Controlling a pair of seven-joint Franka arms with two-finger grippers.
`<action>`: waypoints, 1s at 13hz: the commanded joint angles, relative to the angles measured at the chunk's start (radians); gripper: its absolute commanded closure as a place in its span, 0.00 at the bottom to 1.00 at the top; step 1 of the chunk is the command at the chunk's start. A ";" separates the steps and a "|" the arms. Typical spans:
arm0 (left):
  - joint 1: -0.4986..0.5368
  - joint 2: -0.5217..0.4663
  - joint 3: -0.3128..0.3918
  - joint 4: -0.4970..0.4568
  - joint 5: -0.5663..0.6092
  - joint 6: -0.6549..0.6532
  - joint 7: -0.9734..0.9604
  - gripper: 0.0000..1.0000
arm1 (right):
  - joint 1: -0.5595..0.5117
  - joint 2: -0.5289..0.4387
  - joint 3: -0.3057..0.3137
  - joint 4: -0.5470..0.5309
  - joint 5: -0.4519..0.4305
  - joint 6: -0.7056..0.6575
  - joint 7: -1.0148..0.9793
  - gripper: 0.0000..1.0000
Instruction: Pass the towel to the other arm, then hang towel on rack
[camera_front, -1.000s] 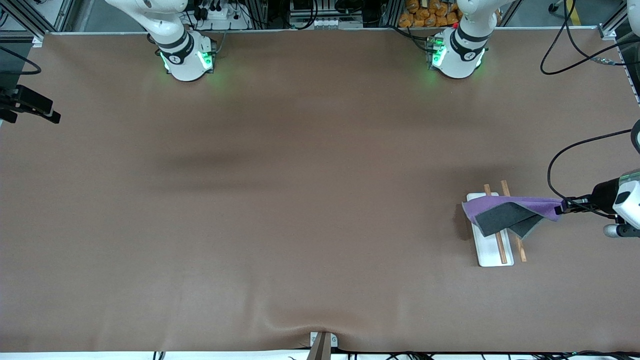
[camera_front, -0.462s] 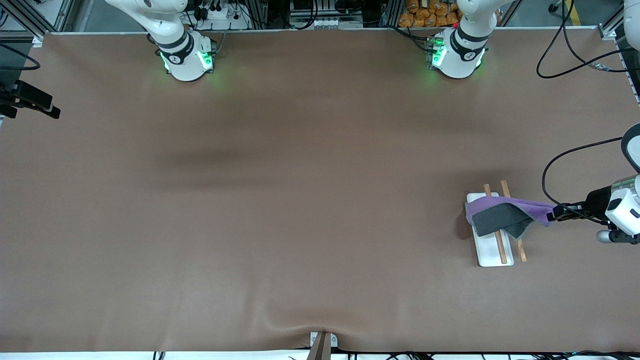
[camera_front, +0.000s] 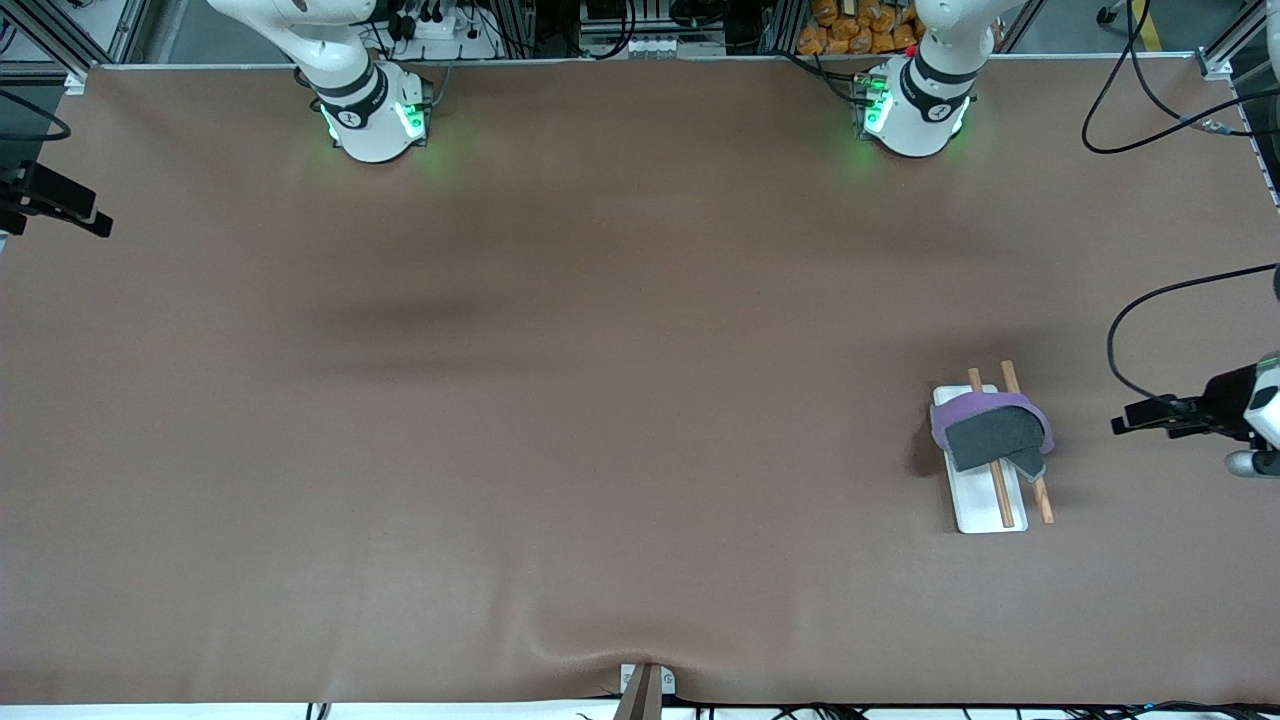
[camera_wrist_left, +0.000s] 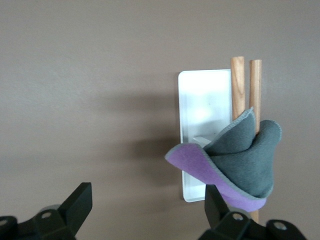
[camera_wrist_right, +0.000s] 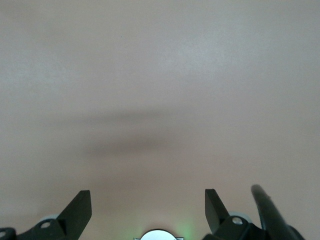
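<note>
Towel (camera_front: 990, 432) is draped over the rack (camera_front: 985, 505) rods near the left arm's end of my worktop, so hanging looks done. Left claw (camera_front: 1122, 424) sits beside it, fingers apart, holding nothing. Right claw (camera_wrist_right: 148, 210) waits over bare worktop, fingers apart too.

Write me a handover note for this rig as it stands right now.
Left gripper: fingers open, empty, apart from the rack at the left arm's end of the table.
Right gripper: fingers open, empty, over bare table; that arm waits.
Towel: purple and grey, draped over both wooden rods of the rack, bunched near one end, held by nothing.
Done: towel is on the rack.
Left: nothing obvious; maybe check that the towel sits securely.
</note>
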 joint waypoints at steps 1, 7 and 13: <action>0.000 -0.066 -0.018 0.004 0.004 -0.021 -0.010 0.00 | 0.005 -0.016 -0.010 -0.007 -0.006 -0.003 0.004 0.00; -0.010 -0.253 -0.128 0.010 0.053 -0.189 -0.399 0.00 | 0.006 -0.013 -0.001 -0.007 -0.006 0.002 0.004 0.00; -0.006 -0.298 -0.282 0.092 0.218 -0.301 -0.509 0.00 | 0.006 -0.007 -0.001 0.025 0.003 -0.007 0.018 0.00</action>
